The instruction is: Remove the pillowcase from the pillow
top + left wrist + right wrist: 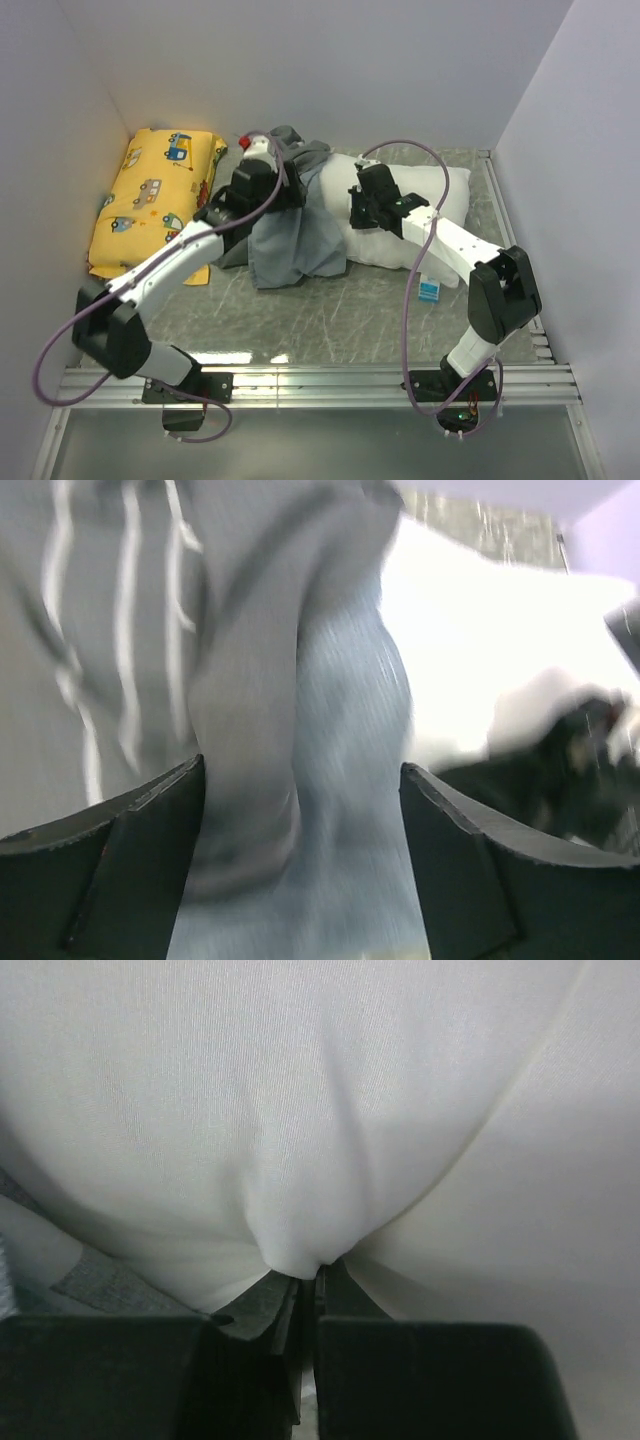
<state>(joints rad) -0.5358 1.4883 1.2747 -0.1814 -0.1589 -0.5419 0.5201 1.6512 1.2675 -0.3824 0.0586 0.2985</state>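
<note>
The grey-blue pillowcase lies crumpled off the left end of the white pillow, which rests at the right with its blue-white tag at the near edge. My left gripper is above the pillowcase. In the left wrist view its jaws stand wide apart with pillowcase cloth loose between them, stripes at the left, and the pillow beyond. My right gripper is at the pillow's left end. In the right wrist view it is shut on a pinch of the pillow's cloth.
A yellow vehicle-print cushion lies at the far left against the wall. White walls close in the left, back and right. A metal rail runs along the near edge. The right arm's dark wrist shows close by in the left wrist view.
</note>
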